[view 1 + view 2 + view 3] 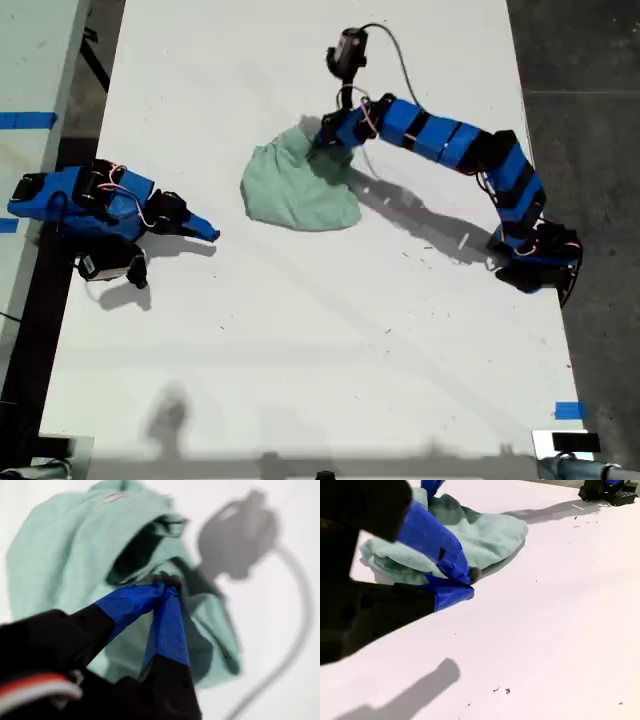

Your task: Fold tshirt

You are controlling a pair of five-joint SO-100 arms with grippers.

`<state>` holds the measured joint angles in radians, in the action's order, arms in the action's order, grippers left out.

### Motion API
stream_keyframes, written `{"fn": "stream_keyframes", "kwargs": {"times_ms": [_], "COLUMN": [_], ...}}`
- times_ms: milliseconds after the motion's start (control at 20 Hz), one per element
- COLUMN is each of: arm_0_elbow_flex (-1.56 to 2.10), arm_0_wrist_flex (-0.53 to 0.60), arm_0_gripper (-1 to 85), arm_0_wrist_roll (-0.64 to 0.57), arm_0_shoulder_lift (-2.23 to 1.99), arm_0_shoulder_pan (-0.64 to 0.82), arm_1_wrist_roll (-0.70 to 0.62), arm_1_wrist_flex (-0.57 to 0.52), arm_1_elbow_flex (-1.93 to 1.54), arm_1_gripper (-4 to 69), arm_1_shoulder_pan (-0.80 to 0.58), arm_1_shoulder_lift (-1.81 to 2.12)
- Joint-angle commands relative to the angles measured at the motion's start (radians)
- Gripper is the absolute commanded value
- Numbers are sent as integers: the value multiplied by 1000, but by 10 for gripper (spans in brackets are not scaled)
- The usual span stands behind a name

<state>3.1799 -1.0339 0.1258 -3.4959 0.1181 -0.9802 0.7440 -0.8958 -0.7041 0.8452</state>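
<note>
The pale mint-green tshirt (295,190) lies bunched in a rumpled heap on the white table (300,330), a little behind its middle in the exterior view. My first gripper (325,135), on the arm reaching in from the exterior view's right, is at the heap's far edge. In the first wrist view its blue fingertips (165,586) meet, shut with nothing in them, above the tshirt (60,550). My second gripper (208,232) rests low at the exterior view's left, apart from the cloth. It (467,582) is shut with nothing in it, and the tshirt (485,537) lies beyond its tips.
The first arm's base (535,265) stands near the table's edge at the exterior view's right, with dark floor (590,120) beyond. A second white table with blue tape (25,120) borders the exterior view's left. A blue tape mark (568,410) sits near the front.
</note>
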Motion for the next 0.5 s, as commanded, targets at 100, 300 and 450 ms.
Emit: {"fn": "stream_keyframes", "kwargs": {"times_ms": [100, 300, 450], "arm_0_elbow_flex": [14, 12, 12], "arm_0_wrist_flex": [-3, -3, -3], "arm_0_gripper": [7, 19, 37], "arm_0_wrist_roll": [-9, -11, -11], "arm_0_shoulder_lift": [-103, -103, -103], "arm_0_shoulder_pan": [14, -5, -12], "arm_1_wrist_roll": [-60, -57, 61], "arm_1_wrist_flex": [175, 310, 316], "arm_1_elbow_flex": [-48, -483, -890], "arm_1_gripper": [-7, -7, -7], "arm_1_shoulder_pan": [-75, 49, 179], "arm_1_shoulder_lift": [356, 779, 1177]}}
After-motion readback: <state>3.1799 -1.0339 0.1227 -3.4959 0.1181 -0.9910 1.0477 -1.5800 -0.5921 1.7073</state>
